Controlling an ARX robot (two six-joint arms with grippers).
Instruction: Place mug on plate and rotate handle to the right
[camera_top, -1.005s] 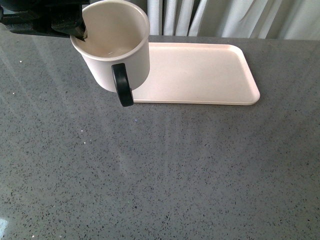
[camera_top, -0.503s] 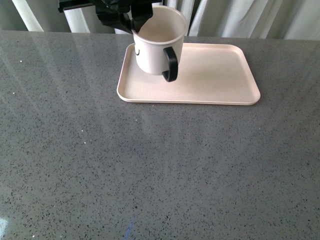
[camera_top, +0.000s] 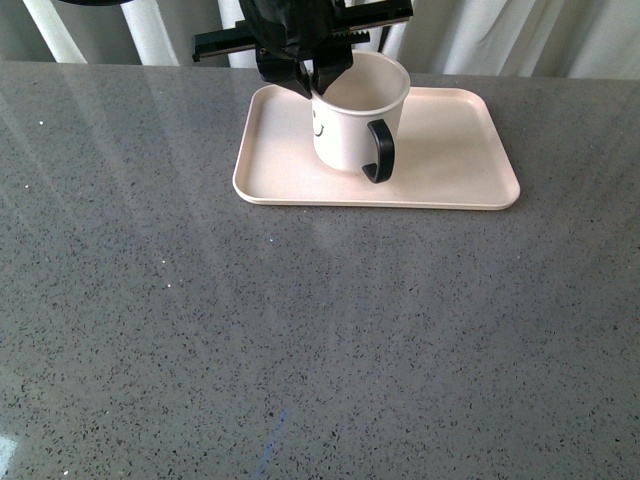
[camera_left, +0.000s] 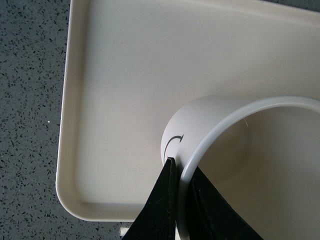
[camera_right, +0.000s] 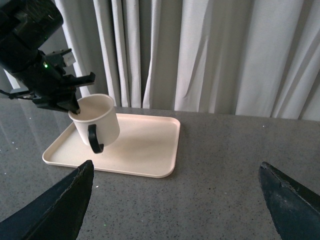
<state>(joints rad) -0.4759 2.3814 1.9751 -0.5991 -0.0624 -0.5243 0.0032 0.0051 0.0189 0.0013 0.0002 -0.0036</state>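
Note:
The white mug (camera_top: 345, 125) with its smiley print hangs slightly tilted over the left half of the pale pink plate (camera_top: 450, 150). I cannot tell whether its base touches. Its black handle (camera_top: 381, 152) points toward the front and a little right. My left gripper (camera_top: 312, 80) is shut on the mug's far-left rim, one finger inside and one outside. In the left wrist view the left gripper (camera_left: 180, 167) pinches the mug's (camera_left: 200, 125) rim above the plate (camera_left: 125, 75). My right gripper (camera_right: 177, 200) stands open over bare table, well away from the mug (camera_right: 100, 122) and plate (camera_right: 145, 150).
The grey speckled table (camera_top: 300, 350) stretches wide in front of the plate. White curtains (camera_right: 225, 50) hang just behind the table's far edge, close to the plate's back rim.
My left gripper carried the mug from the plate's left front corner rightward to over the plate's left half. The handle swung from facing front to front-right.

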